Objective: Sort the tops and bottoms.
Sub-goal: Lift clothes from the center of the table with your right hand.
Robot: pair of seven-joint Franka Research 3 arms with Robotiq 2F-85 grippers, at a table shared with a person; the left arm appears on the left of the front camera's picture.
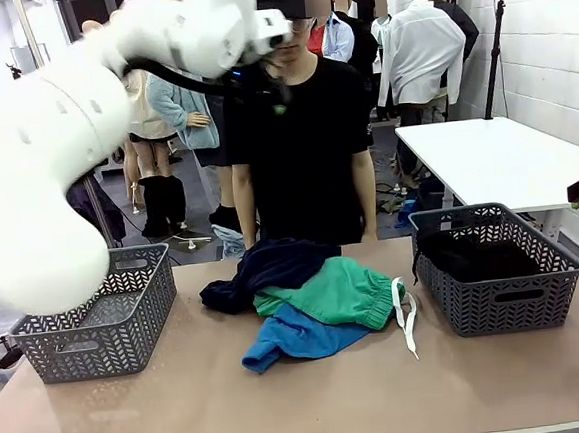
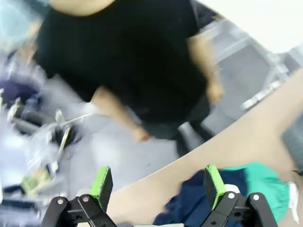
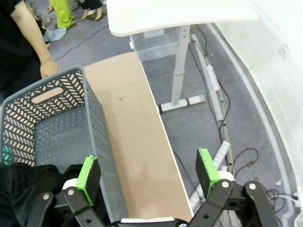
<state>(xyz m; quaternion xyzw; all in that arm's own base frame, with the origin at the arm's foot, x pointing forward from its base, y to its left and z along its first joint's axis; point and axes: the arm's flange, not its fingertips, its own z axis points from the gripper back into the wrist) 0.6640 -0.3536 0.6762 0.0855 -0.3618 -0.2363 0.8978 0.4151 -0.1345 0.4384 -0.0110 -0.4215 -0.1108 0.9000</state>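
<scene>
Grey baskets: two on the tan table [image 1: 184, 405], left basket [image 1: 88, 328] at the left end, right basket [image 1: 502, 305] at the right end
Black garment [image 1: 478, 254]: bunched up inside the right basket, well apart from the other clothes
Green shorts [image 1: 336, 291]: middle of the table, between the baskets, on top of the pile
White drawstring [image 1: 407, 318]: hangs off the shorts' right side and trails toward the near edge
Navy garment [image 1: 263, 267]: far-left part of the pile, touching the shorts
Blue garment [image 1: 299, 338]: near side of the pile, partly tucked under the shorts
Left gripper [image 2: 157, 187]: fingers spread wide with nothing between them, up in the air over the table's far edge, pile just below; its wrist view is pretty smeared
Right gripper [image 3: 147, 170]: also wide and empty, hovering over the right basket's outer wall and the strip of table beside it
Person [image 1: 304, 145]: black tee, standing at the far side right behind the pile, arms down
</scene>
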